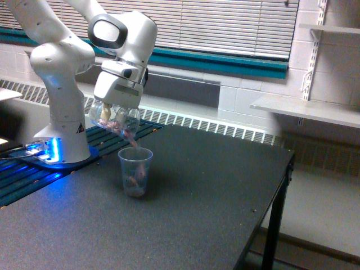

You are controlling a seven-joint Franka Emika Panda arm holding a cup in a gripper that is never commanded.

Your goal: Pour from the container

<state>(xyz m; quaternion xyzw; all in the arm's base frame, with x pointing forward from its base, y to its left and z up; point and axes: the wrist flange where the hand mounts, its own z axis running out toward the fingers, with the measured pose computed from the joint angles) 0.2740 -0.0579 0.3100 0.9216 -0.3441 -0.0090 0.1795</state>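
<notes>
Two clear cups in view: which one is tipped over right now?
The container held in the claw, up above the table. It slants mouth-down, with pieces spilling out. The tapered cup below stands upright on the table.
</notes>
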